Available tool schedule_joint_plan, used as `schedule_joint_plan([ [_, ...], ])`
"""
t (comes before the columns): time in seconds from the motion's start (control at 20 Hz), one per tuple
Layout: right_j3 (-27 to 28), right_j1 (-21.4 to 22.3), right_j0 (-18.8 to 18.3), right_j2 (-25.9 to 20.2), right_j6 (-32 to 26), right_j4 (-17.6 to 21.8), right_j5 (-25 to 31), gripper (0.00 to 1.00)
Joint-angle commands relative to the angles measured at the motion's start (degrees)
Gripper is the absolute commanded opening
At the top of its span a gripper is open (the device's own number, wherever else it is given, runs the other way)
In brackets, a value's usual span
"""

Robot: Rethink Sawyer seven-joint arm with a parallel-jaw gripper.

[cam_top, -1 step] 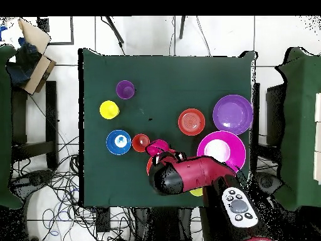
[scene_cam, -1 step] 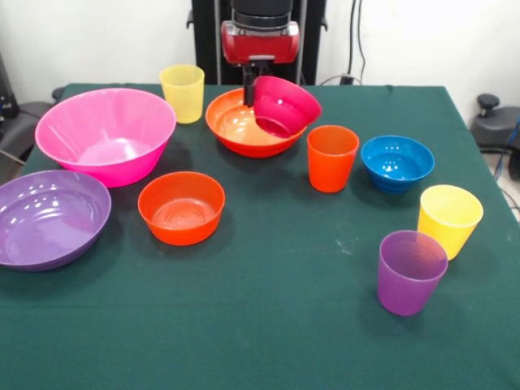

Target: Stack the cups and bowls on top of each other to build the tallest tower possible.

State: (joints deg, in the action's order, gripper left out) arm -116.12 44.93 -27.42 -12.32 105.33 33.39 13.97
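Observation:
My gripper [scene_cam, -1 step: 250, 96] is shut on the rim of the small magenta bowl [scene_cam, -1 step: 286, 106] [cam_top, -1 step: 158, 147]. I hold it tilted just above the wide orange bowl [scene_cam, -1 step: 242, 128]. On the table, each apart from the others, stand the big pink bowl [scene_cam, -1 step: 106, 134] [cam_top, -1 step: 221, 149], the shallow purple bowl [scene_cam, -1 step: 50, 218] [cam_top, -1 step: 232, 114], the small orange bowl [scene_cam, -1 step: 181, 207] [cam_top, -1 step: 191, 122] and the blue bowl [scene_cam, -1 step: 397, 162] [cam_top, -1 step: 118, 142]. The orange cup [scene_cam, -1 step: 331, 157], two yellow cups [scene_cam, -1 step: 182, 92] [scene_cam, -1 step: 449, 219] and the purple cup [scene_cam, -1 step: 411, 270] stand upright. No tower shows.
In the overhead view my arm [cam_top, -1 step: 188, 172] covers most of the wide orange bowl. Bare green cloth [scene_cam, -1 step: 260, 325] lies along the near edge in the front view. Chairs stand at both sides of the table.

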Motion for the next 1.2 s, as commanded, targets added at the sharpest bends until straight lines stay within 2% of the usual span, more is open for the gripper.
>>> schedule_joint_plan([
  [0.05,-3.91,-3.56,1.08,1.61,5.46,3.36,-4.05,0.0],
  [0.45,-4.22,-1.92,-1.42,0.71,2.55,2.88,-2.79,0.0],
  [0.7,-3.71,-2.4,-3.91,0.0,0.77,3.58,-2.16,0.0],
  [1.2,-4.32,-4.93,-1.38,4.35,4.0,6.65,-7.83,0.0],
])
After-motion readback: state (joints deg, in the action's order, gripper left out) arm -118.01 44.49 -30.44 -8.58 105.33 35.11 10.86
